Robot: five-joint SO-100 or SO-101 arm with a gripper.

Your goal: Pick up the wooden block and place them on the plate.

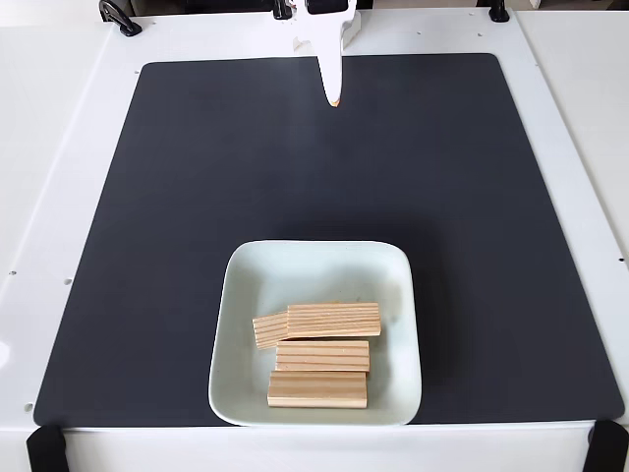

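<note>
Four striped light-wood blocks [319,352] already lay in the pale mint square plate [241,295] near the desk's front edge, so the white tool [335,96], seemingly closed and empty, needed only stay clear.

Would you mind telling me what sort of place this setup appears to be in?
Probably a lab or hobby bench for robot practice: a white table with a black mat clamped at its edges, a white gripper hanging over it, and a plate holding wooden blocks.
</note>
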